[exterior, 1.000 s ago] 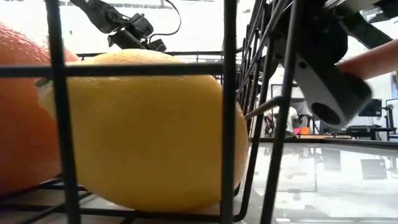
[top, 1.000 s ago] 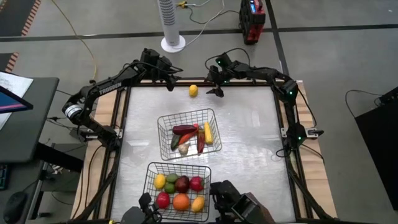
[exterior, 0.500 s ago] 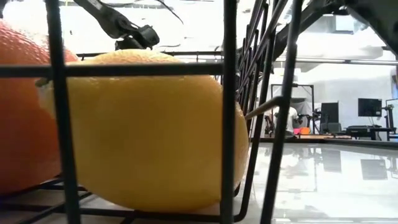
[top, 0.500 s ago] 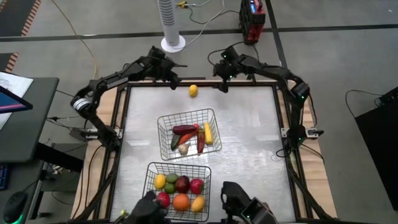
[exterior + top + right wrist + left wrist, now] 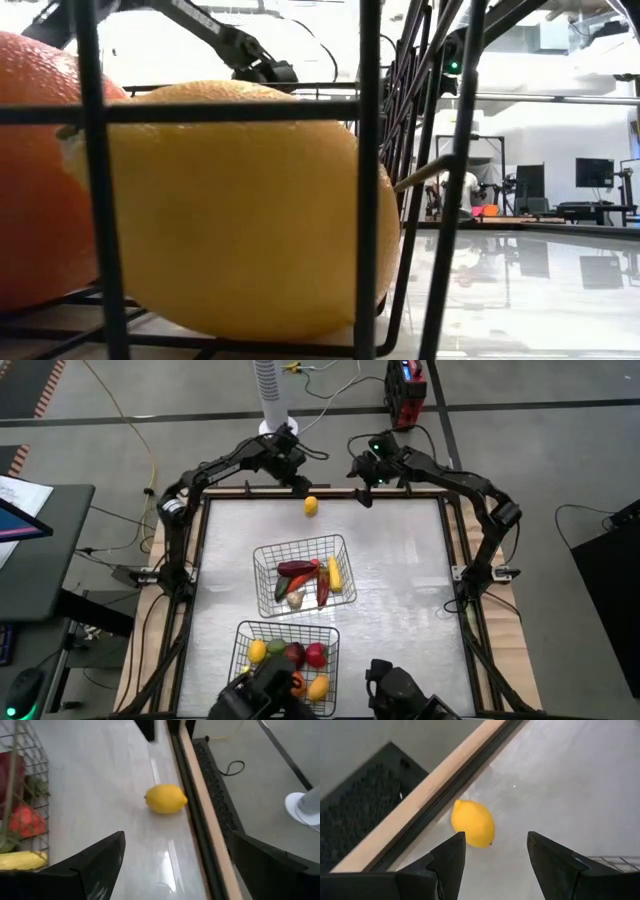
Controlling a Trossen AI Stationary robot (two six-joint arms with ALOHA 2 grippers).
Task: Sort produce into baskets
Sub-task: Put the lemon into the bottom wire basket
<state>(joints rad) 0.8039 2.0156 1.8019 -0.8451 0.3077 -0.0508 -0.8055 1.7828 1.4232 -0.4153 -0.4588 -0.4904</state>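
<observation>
Fingers of the left pincer (image 5: 495, 855) stand apart and hold nothing, hovering over the far edge of the desk (image 5: 400, 590) with the loose lemon (image 5: 472, 823) between and just beyond their tips. The right pincer (image 5: 366, 495) is also spread wide and empty, near the same far edge, a little to the lemon's other side. This lemon lies alone on the bare top, just beside the far rim and well apart from both baskets: the middle basket (image 5: 266, 560) and the near basket (image 5: 240, 640). It looks firm, light and smooth-skinned, apt to roll on the glossy top, so I would take it across its short middle, not by the pointed ends.
</observation>
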